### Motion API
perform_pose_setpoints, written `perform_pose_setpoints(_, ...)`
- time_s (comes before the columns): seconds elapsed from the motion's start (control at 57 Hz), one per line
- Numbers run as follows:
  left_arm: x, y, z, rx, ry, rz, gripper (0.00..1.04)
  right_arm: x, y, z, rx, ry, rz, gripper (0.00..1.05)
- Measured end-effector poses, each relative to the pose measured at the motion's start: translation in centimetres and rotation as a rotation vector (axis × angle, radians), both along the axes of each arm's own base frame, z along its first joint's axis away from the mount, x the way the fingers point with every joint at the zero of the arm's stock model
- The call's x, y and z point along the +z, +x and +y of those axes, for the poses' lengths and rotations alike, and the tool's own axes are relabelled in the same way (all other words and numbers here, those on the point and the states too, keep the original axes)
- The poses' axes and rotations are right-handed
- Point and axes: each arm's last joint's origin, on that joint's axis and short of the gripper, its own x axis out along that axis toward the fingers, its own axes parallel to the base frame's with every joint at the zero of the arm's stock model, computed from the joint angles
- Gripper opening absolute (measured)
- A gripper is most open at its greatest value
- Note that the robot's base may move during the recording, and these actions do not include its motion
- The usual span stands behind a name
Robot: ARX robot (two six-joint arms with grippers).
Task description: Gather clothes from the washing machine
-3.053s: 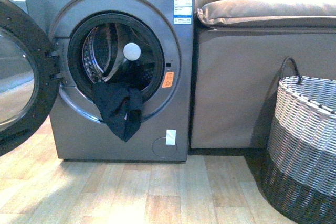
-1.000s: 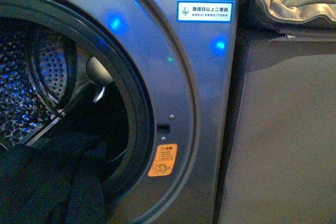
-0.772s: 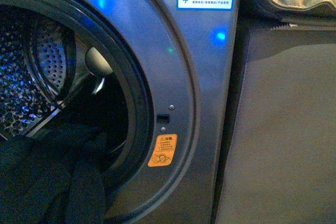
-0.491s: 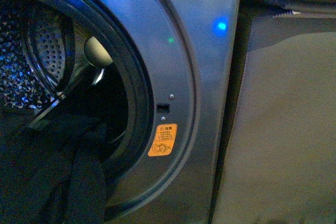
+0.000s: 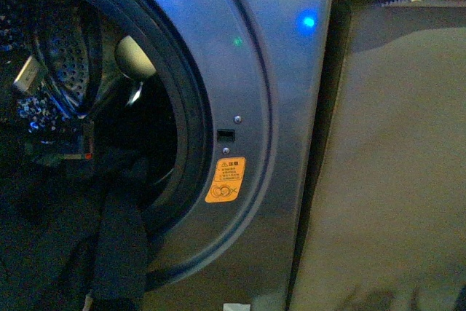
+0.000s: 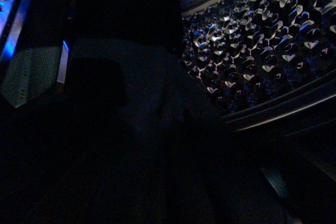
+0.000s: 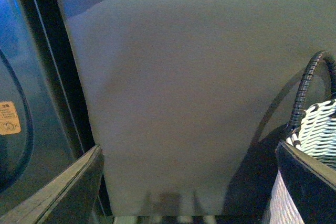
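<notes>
1. Seeing clothes (image 5: 120, 242) draped over the lower lip of the washing machine (image 5: 284, 107) porthole, part inside the drum (image 5: 69, 63), part hanging down the front.
2. Picking up that dark fabric in the left wrist view too, lying against the perforated drum wall.
3. Cannot tell left hand state: too dark around it, spread or pressed together unclear.
4. Spotting a dark blocky part (image 5: 80, 147) with a red dot in the drum mouth, just above the fabric; cannot tell what.
5. Reading right hand (image 7: 188, 148) as spread wide and empty, fingers (image 7: 63, 190) far apart, off to the side of the porthole.
6. Facing a sofa side panel (image 7: 173, 87) straight ahead of that hand, just beside the machine's flank.
7. Noting woven basket (image 7: 315, 129) with dark handle (image 7: 303, 93) near the sofa, on the side away from the machine.
8. Noting orange sticker (image 5: 226, 180) beside the porthole rim, latch slot (image 5: 226, 135) just above it, blue light spot (image 5: 309, 21) higher up.
</notes>
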Motion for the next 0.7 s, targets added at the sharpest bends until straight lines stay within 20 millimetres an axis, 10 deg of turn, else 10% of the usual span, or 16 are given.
perform_pose_setpoints(0.702, -4.4, 4.6, -0.3, -0.042, 0.023, 0.184, 0.98, 0.0, 0.0, 0.0, 0.0, 0.0, 0.0, 0.97)
